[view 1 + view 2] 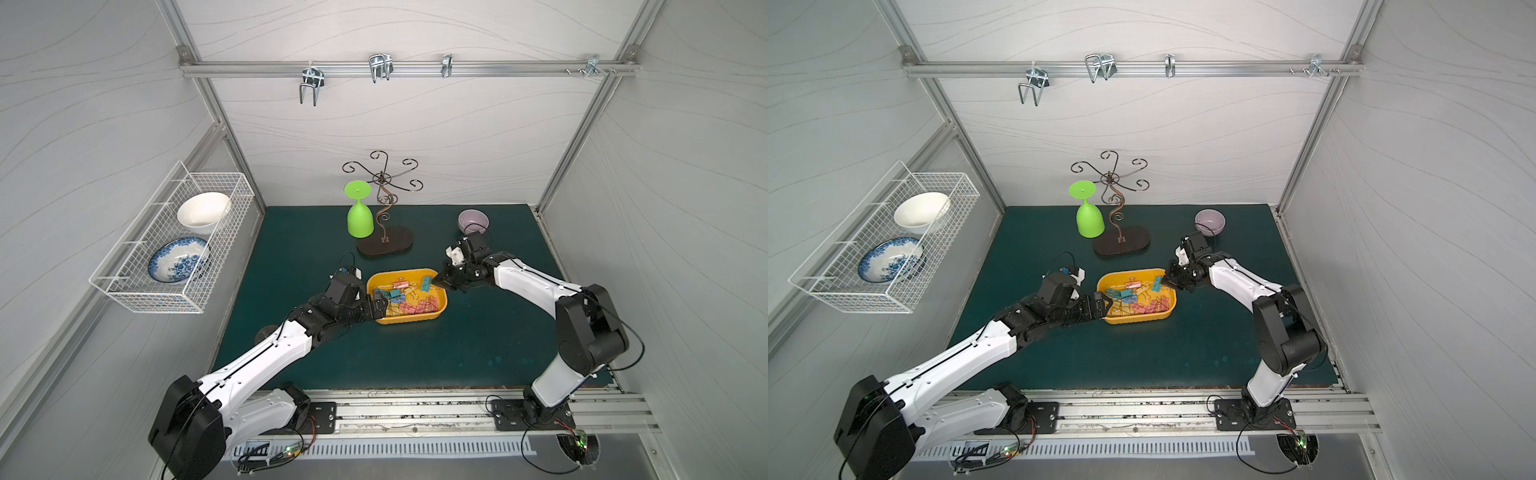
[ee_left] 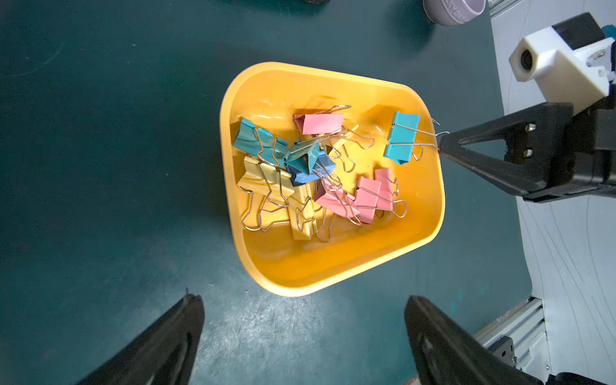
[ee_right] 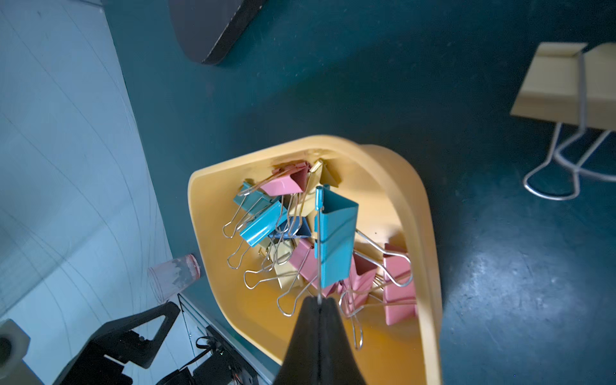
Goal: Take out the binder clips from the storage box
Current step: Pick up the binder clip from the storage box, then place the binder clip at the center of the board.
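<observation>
storage box (image 1: 411,319) sits mid mat (image 1: 415,357), binder clips (image 1: 409,301) piled inside. right gripper (image 1: 437,283) pinched closed at the box's right rim, on a teal clip (image 1: 427,285). left gripper (image 1: 379,305) spread wide at the left rim. lilac bowl (image 1: 473,221) well behind.

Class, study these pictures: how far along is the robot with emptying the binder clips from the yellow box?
Early. Done: one pale yellow clip appears to lie outside the storage box. In hand: the right gripper grips a teal clip by its wire handle, over the box. Left: the other binder clips inside; the left gripper is open, empty.
</observation>
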You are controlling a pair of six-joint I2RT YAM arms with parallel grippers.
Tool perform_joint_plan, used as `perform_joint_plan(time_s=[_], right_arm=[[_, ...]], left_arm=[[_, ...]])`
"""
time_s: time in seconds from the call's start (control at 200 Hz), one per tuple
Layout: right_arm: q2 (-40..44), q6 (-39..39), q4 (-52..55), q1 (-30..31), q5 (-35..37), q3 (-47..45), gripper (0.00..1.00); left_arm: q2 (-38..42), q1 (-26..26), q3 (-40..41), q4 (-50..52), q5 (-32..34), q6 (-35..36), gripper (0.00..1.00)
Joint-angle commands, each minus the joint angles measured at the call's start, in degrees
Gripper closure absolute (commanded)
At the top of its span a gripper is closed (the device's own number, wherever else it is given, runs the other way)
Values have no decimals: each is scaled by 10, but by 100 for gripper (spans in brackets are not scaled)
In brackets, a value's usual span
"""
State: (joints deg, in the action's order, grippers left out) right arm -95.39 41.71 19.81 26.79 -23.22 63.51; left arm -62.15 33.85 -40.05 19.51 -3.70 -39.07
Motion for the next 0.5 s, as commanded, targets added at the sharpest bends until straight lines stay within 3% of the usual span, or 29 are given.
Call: perform_joint_plan(time_s=[0.0, 0.215, 0.495], right_arm=[[30, 19, -26, -1, -18, -1, 100], [112, 30, -32, -13, 13, -27, 100], [229, 103, -54, -99, 94, -124, 100]], left_arm=[[4, -3, -13, -23, -18, -1, 1], [5, -2, -28, -46, -50, -2, 1], [-55, 35, -73, -79, -74, -7, 1]])
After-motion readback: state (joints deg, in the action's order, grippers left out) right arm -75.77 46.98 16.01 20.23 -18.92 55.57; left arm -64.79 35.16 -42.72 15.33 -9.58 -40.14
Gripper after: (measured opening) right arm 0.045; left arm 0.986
